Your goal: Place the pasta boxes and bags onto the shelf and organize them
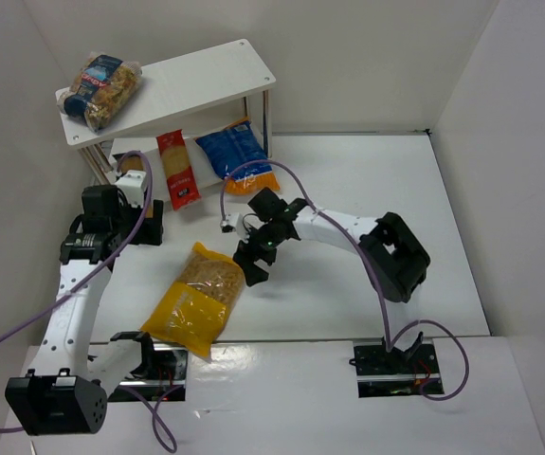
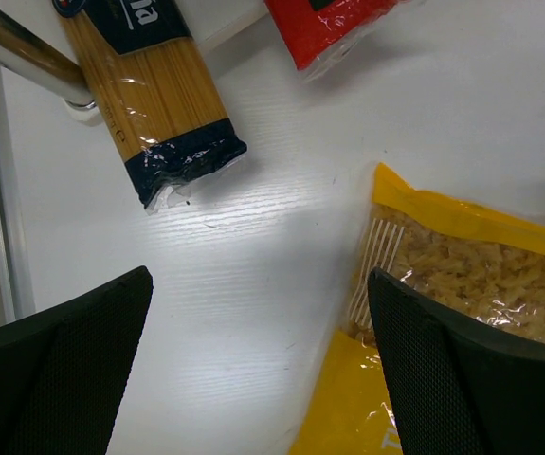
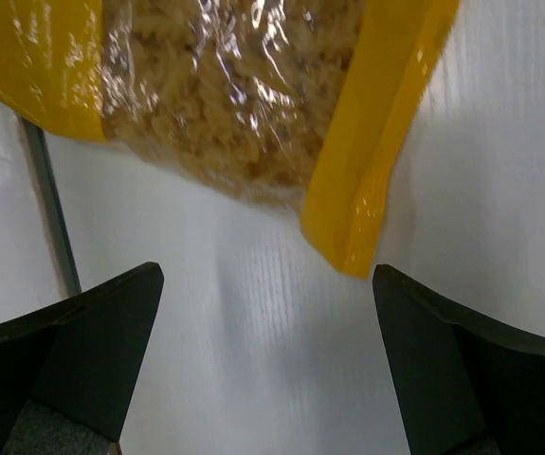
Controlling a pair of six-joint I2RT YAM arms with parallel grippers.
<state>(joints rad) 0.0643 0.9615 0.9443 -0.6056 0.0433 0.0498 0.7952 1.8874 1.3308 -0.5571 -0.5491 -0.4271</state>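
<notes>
The large yellow bag lies on the table in front of the shelf; it also shows in the left wrist view and the right wrist view. The clear bag with dark-blue label lies on the top board. The slim red packet and the blue-and-orange bag stick out from the lower tier. The slim tan box lies by a shelf post. My left gripper is open and empty left of the yellow bag. My right gripper is open and empty at the bag's upper right corner.
White walls close in the table on the left, back and right. A metal shelf post stands close to the tan box. Purple cables loop over both arms. The red packet's end shows at the top of the left wrist view.
</notes>
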